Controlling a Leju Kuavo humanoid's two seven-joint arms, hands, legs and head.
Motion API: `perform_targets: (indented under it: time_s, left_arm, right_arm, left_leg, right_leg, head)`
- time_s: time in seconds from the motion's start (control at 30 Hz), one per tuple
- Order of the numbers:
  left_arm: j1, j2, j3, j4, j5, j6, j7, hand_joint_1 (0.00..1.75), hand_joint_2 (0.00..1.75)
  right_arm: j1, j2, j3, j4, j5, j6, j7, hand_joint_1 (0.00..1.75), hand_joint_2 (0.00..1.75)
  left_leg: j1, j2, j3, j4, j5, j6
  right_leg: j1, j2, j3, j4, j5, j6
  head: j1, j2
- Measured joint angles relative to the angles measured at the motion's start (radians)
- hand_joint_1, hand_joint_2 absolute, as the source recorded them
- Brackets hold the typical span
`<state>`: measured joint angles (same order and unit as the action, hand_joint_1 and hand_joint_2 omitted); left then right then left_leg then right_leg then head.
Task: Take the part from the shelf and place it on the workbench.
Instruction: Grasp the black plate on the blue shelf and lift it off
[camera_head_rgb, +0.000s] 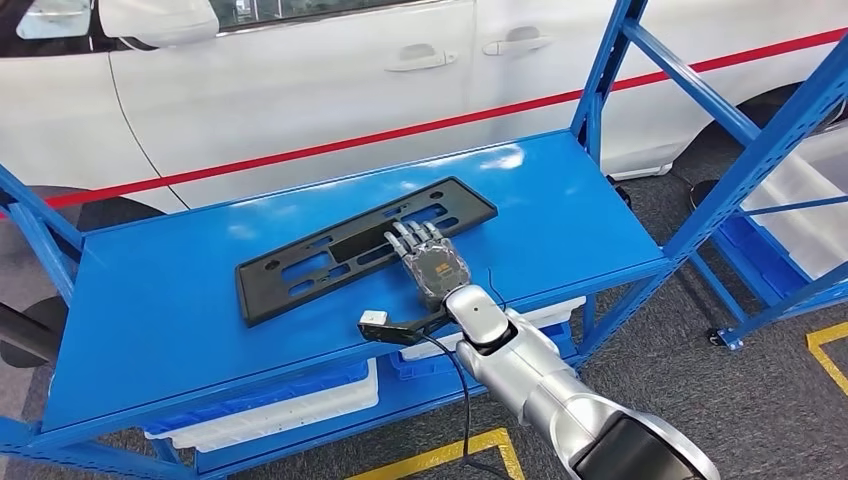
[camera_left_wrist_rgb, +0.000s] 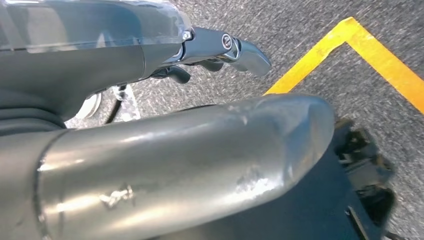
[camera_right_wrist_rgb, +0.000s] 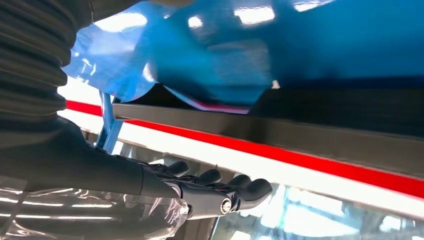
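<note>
From the head view I see my right hand (camera_head_rgb: 430, 262) out over the blue shelf (camera_head_rgb: 150, 300), palm down, fingers (camera_head_rgb: 412, 238) straight and a little apart, their tips lying past the near edge of the part (camera_head_rgb: 330, 255). The part is a flat black slotted frame, lying flat mid-shelf, its long axis running from near-left up to far-right. Most of it sits ahead and to the left of my hand, so I'm reaching it just right of its middle. Nothing is gripped yet, as far as I can judge; whether the fingertips actually press on it I cannot tell.

On the left wrist view, my left hand (camera_left_wrist_rgb: 220, 50) hangs over grey floor with a yellow line (camera_left_wrist_rgb: 370, 55). Its fingers look only slightly bent, with nothing in them. That arm is well away from the shelf, so the right is clearly the nearer one.

On the right wrist view, the fingers (camera_right_wrist_rgb: 220, 180) lie side by side, extended, with the part's dark long edge (camera_right_wrist_rgb: 300, 132) running straight across just beyond them. I reckon the coming grab has to close across that edge.
</note>
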<state>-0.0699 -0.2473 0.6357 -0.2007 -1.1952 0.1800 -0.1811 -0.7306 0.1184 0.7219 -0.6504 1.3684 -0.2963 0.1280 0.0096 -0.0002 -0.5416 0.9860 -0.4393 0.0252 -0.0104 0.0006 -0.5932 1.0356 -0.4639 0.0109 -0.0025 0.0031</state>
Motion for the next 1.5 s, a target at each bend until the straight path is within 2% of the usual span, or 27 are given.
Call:
perform_targets:
  time_s: [0.1, 0.13, 0.17, 0.2, 0.27, 0.33, 0.47, 0.5, 0.57, 0.63, 0.67, 0.73, 0.93, 1.0, 1.07, 1.1, 1.13, 1.17, 1.2, 1.23, 1.27, 1.3, 1.33, 1.37, 1.43, 1.47, 1.5]
  left_arm:
    - [-0.003, -0.002, 0.002, 0.0, 0.009, -0.004, -0.003, 0.0, 0.0]
    - [-0.004, -0.003, 0.003, 0.0, 0.014, -0.006, -0.002, 0.0, 0.0]
    - [-0.004, -0.003, 0.006, 0.0, 0.019, -0.007, 0.0, 0.0, 0.0]
    - [-0.005, -0.004, 0.01, 0.0, 0.027, -0.01, 0.002, 0.0, 0.0]
    - [-0.007, -0.005, 0.02, 0.0, 0.047, -0.021, 0.003, 0.0, 0.0]
    - [-0.01, -0.006, 0.032, 0.0, 0.062, -0.031, 0.0, 0.0, 0.0]
    - [-0.015, -0.007, 0.046, 0.0, 0.068, -0.033, -0.004, 0.0, 0.0]
    - [-0.017, -0.007, 0.048, 0.0, 0.068, -0.033, -0.005, 0.0, 0.0]
    - [-0.017, -0.008, 0.052, 0.0, 0.07, -0.033, -0.007, 0.0, 0.0]
    - [-0.013, -0.008, 0.058, 0.0, 0.071, -0.033, -0.008, 0.0, 0.0]
    - [-0.01, -0.008, 0.061, 0.0, 0.072, -0.032, -0.008, 0.0, 0.0]
    - [-0.005, -0.008, 0.064, 0.0, 0.072, -0.031, -0.008, 0.0, 0.0]
    - [-0.005, -0.008, 0.064, 0.0, 0.072, -0.031, -0.008, 0.0, 0.0]
    - [-0.004, -0.008, 0.065, 0.0, 0.072, -0.031, -0.008, 0.0, 0.0]
    - [-0.002, -0.009, 0.066, 0.0, 0.072, -0.031, -0.008, 0.0, 0.0]
    - [-0.002, -0.009, 0.066, 0.0, 0.072, -0.03, -0.008, 0.0, 0.0]
    - [-0.004, -0.008, 0.067, 0.0, 0.072, -0.028, -0.007, 0.0, 0.0]
    - [-0.005, -0.008, 0.068, 0.0, 0.072, -0.025, -0.006, 0.0, 0.0]
    - [-0.007, -0.007, 0.068, 0.0, 0.072, -0.021, -0.002, 0.0, 0.0]
    - [-0.008, -0.007, 0.068, 0.0, 0.07, -0.017, 0.003, 0.0, 0.0]
    - [-0.006, -0.008, 0.068, 0.0, 0.068, -0.016, 0.008, 0.0, 0.0]
    - [-0.005, -0.008, 0.068, 0.0, 0.066, -0.015, 0.014, 0.0, 0.0]
    - [-0.004, -0.009, 0.068, 0.0, 0.064, -0.014, 0.018, 0.0, 0.0]
    - [-0.002, -0.011, 0.068, 0.0, 0.062, -0.012, 0.021, 0.0, 0.0]
    - [0.0, -0.013, 0.068, 0.001, 0.058, -0.009, 0.024, 0.0, 0.0]
    - [-0.001, -0.013, 0.068, 0.001, 0.056, -0.008, 0.025, 0.0, 0.0]
    - [-0.002, -0.013, 0.068, 0.002, 0.054, -0.006, 0.025, 0.0, 0.0]
  right_arm:
    - [-0.004, 0.0, -0.009, 0.021, -0.008, -0.001, -0.006, 0.0, 1.75]
    - [-0.003, 0.0, -0.01, 0.028, -0.01, -0.002, -0.008, 0.0, 1.75]
    - [-0.004, 0.0, -0.012, 0.033, -0.012, -0.003, -0.009, 0.0, 1.75]
    - [-0.005, 0.0, -0.014, 0.036, -0.013, -0.004, -0.01, 0.0, 1.75]
    - [-0.009, 0.0, -0.018, 0.041, -0.014, -0.006, -0.01, 0.0, 1.75]
    - [-0.011, 0.003, -0.019, 0.044, -0.015, -0.007, -0.011, 0.0, 1.75]
    - [-0.016, 0.01, -0.021, 0.047, -0.015, -0.01, -0.013, 0.0, 1.75]
    - [-0.017, 0.011, -0.021, 0.048, -0.016, -0.01, -0.013, 0.0, 1.75]
    - [-0.016, 0.013, -0.021, 0.05, -0.017, -0.009, -0.014, 0.0, 1.75]
    - [-0.01, 0.013, -0.022, 0.052, -0.018, -0.011, -0.016, 0.0, 1.75]
    - [-0.007, 0.013, -0.022, 0.053, -0.018, -0.012, -0.017, 0.0, 1.75]
    - [-0.003, 0.013, -0.022, 0.053, -0.019, -0.015, -0.019, 0.0, 1.75]
    - [-0.003, 0.013, -0.022, 0.054, -0.019, -0.016, -0.019, 0.0, 1.75]
    - [-0.003, 0.013, -0.022, 0.054, -0.019, -0.016, -0.019, 0.0, 1.75]
    - [-0.001, 0.014, -0.022, 0.055, -0.019, -0.016, -0.019, 0.0, 1.75]
    - [-0.003, 0.014, -0.022, 0.055, -0.019, -0.017, -0.019, 0.0, 1.75]
    - [-0.001, 0.014, -0.024, 0.056, -0.02, -0.017, -0.02, 0.0, 1.75]
    - [0.002, 0.012, -0.025, 0.056, -0.022, -0.017, -0.02, 0.0, 1.75]
    - [0.004, 0.011, -0.027, 0.056, -0.023, -0.017, -0.021, 0.0, 1.75]
    - [0.009, 0.01, -0.028, 0.057, -0.024, -0.016, -0.021, 0.0, 1.75]
    - [0.011, 0.009, -0.028, 0.056, -0.024, -0.016, -0.022, 0.0, 1.75]
    - [0.012, 0.009, -0.028, 0.056, -0.025, -0.016, -0.024, 0.0, 1.75]
    - [0.014, 0.008, -0.028, 0.056, -0.026, -0.015, -0.027, 0.0, 1.75]
    - [0.015, 0.008, -0.028, 0.056, -0.031, -0.011, -0.032, 0.0, 1.75]
    - [0.02, 0.007, -0.03, 0.056, -0.047, 0.008, -0.045, 0.0, 0.87]
    - [0.02, 0.008, -0.031, 0.053, -0.056, 0.022, -0.053, 0.0, 0.44]
    - [0.021, 0.009, -0.031, 0.05, -0.066, 0.036, -0.06, 0.0, 0.0]
  left_leg:
    - [0.001, 0.002, -0.004, -0.005, 0.007, 0.009]
    - [0.001, 0.002, -0.005, -0.005, 0.007, 0.009]
    - [0.001, 0.003, -0.006, -0.004, 0.006, 0.008]
    - [0.002, 0.002, -0.005, -0.003, 0.004, 0.007]
    - [0.002, 0.001, -0.002, 0.002, -0.005, 0.002]
    - [-0.002, 0.0, -0.004, 0.012, -0.017, -0.009]
    - [-0.001, 0.001, 0.004, 0.016, -0.039, -0.036]
    - [0.001, 0.002, -0.002, 0.036, -0.05, -0.041]
    - [0.003, 0.003, -0.058, 0.143, -0.087, -0.049]
    - [0.003, 0.003, -0.15, 0.278, -0.117, -0.052]
    - [0.003, 0.003, -0.183, 0.313, -0.11, -0.051]
    - [0.003, 0.002, -0.208, 0.321, -0.082, -0.049]
    - [0.002, 0.002, -0.208, 0.307, -0.066, -0.047]
    - [0.002, 0.002, -0.196, 0.261, -0.026, -0.043]
    - [-0.002, 0.002, -0.159, 0.14, 0.051, -0.028]
    - [-0.01, 0.003, -0.131, 0.089, 0.061, -0.016]
    - [-0.014, 0.004, -0.085, 0.038, 0.057, -0.002]
    - [-0.015, 0.005, -0.046, 0.023, 0.029, 0.007]
    - [-0.016, 0.005, -0.008, 0.008, 0.005, 0.015]
    - [-0.011, 0.005, 0.022, -0.001, -0.01, 0.017]
    - [-0.009, 0.004, 0.036, -0.002, -0.022, 0.016]
    - [-0.007, 0.003, 0.05, -0.001, -0.034, 0.014]
    - [-0.005, 0.0, 0.066, -0.001, -0.048, 0.011]
    - [-0.003, -0.002, 0.081, -0.001, -0.063, 0.007]
    - [-0.003, -0.006, 0.107, 0.003, -0.092, -0.005]
    - [-0.004, -0.006, 0.114, 0.004, -0.104, -0.013]
    - [-0.005, -0.007, 0.121, 0.007, -0.112, -0.02]
  right_leg:
    - [-0.003, 0.0, -0.086, 0.177, -0.093, 0.009]
    - [-0.004, 0.0, -0.112, 0.23, -0.109, 0.012]
    - [-0.005, 0.0, -0.123, 0.249, -0.105, 0.014]
    - [-0.006, 0.0, -0.114, 0.23, -0.083, 0.015]
    - [-0.01, -0.001, -0.052, 0.105, -0.016, 0.014]
    - [-0.01, -0.001, -0.001, 0.002, 0.011, 0.006]
    - [-0.004, 0.002, 0.022, -0.025, -0.005, -0.021]
    - [-0.005, 0.002, 0.031, -0.028, -0.01, -0.029]
    - [-0.005, 0.0, 0.05, -0.032, -0.019, -0.041]
    - [-0.001, 0.001, 0.067, -0.032, -0.035, -0.047]
    - [0.001, 0.003, 0.077, -0.032, -0.044, -0.047]
    - [0.003, 0.006, 0.091, -0.032, -0.056, -0.046]
    - [0.003, 0.007, 0.097, -0.032, -0.06, -0.046]
    - [0.005, 0.009, 0.108, -0.032, -0.068, -0.046]
    - [0.007, 0.009, 0.132, -0.033, -0.088, -0.043]
    - [0.004, 0.01, 0.15, -0.031, -0.097, -0.034]
    - [0.002, 0.009, 0.124, 0.035, -0.087, -0.021]
    - [-0.002, 0.008, 0.082, 0.109, -0.084, -0.008]
    - [-0.005, 0.007, 0.029, 0.187, -0.092, 0.005]
    - [-0.006, 0.005, -0.039, 0.26, -0.112, 0.011]
    - [-0.007, 0.004, -0.071, 0.262, -0.155, 0.013]
    - [-0.007, 0.004, -0.092, 0.244, -0.183, 0.016]
    - [-0.009, 0.004, -0.102, 0.206, -0.182, 0.019]
    - [-0.01, 0.003, -0.104, 0.151, -0.146, 0.021]
    - [-0.009, -0.001, -0.096, 0.046, -0.004, 0.014]
    - [-0.007, -0.002, -0.091, 0.019, 0.05, 0.005]
    - [-0.004, 0.0, -0.088, 0.009, 0.078, -0.006]
  head:
    - [0.004, 0.0]
    - [0.004, 0.0]
    - [0.004, 0.0]
    - [0.005, 0.0]
    - [0.005, 0.0]
    - [0.004, 0.0]
    - [0.001, 0.0]
    - [-0.002, 0.0]
    - [-0.009, 0.0]
    - [-0.01, 0.0]
    - [-0.01, 0.0]
    - [-0.011, 0.0]
    - [-0.011, 0.0]
    - [-0.011, 0.0]
    - [-0.009, 0.0]
    - [-0.007, 0.0]
    - [-0.004, 0.0]
    - [0.0, 0.0]
    - [0.003, 0.0]
    - [0.006, 0.0]
    - [0.008, 0.0]
    - [0.008, 0.0]
    - [0.009, 0.0]
    - [0.009, 0.0]
    - [0.011, 0.0]
    - [0.011, 0.0]
    - [0.011, 0.0]
